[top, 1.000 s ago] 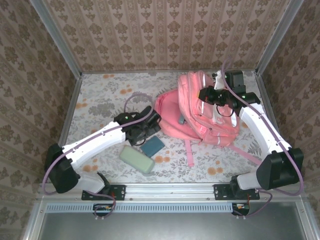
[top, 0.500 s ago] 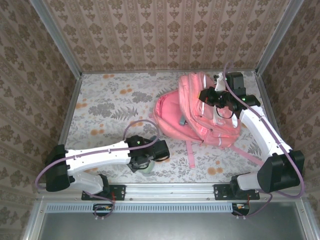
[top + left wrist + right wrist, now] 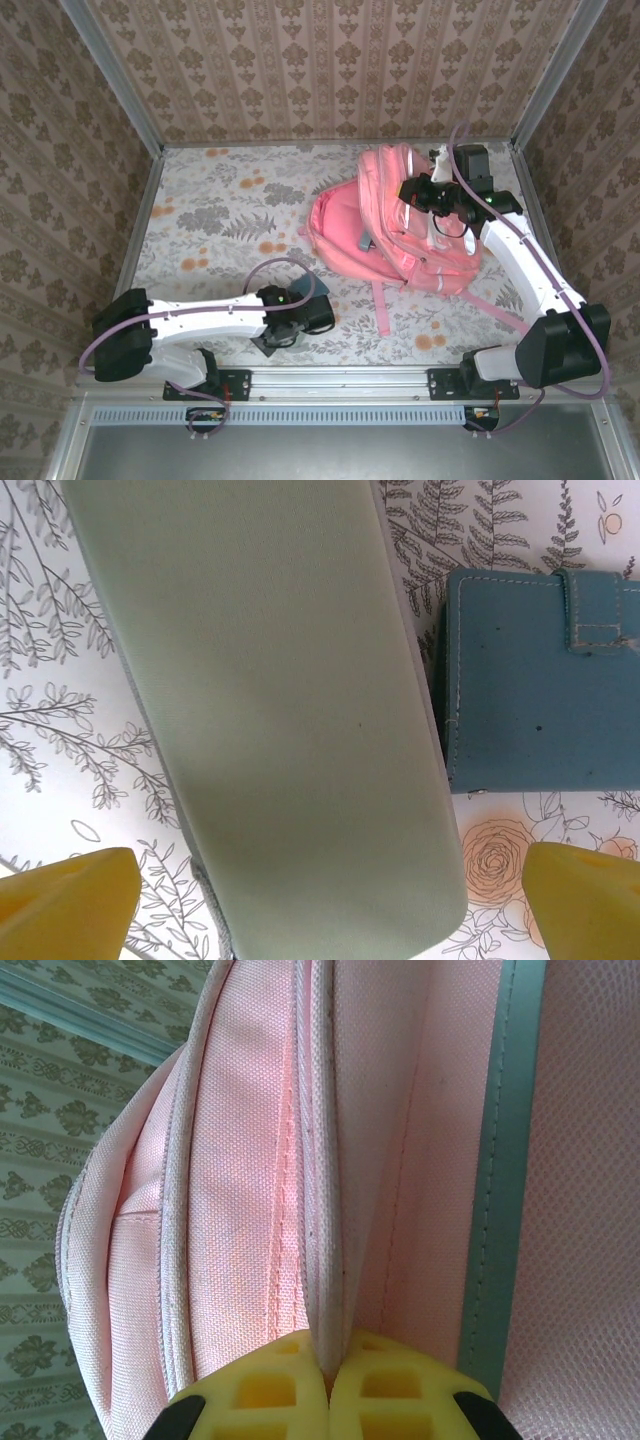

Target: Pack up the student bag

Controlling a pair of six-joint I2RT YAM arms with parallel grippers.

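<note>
At the near edge a metal rail [image 3: 340,380] carries the two arm bases. Just behind it the left gripper [image 3: 325,910] hangs low over the table [image 3: 210,215], with its yellow fingertips [image 3: 65,900] spread wide and nothing between them except the air above a pale green pencil case [image 3: 280,700]. The case lies flat and oblong, and one rounded end of it is between the two tips. Just beside it, on its right in the left wrist view, lies a blue wallet [image 3: 530,680] with white stitching and a flap. A small stitched patch sits on the flap, but I cannot read any writing on it.

The table is covered with a white cloth printed with grey ferns and small orange flowers. In the top view it reaches back to the walls [image 3: 330,70], which have beige wallpaper with a brown ornament pattern in vertical stripes. Grey metal posts stand in the corners.

The student bag [image 3: 400,230] lies on the far right part of the table, pink, with its straps running toward the near edge. The right gripper [image 3: 328,1380] is above it, its fingers pressed together on a white-trimmed seam of the pink fabric. A grey band and pink mesh are beside this seam
</note>
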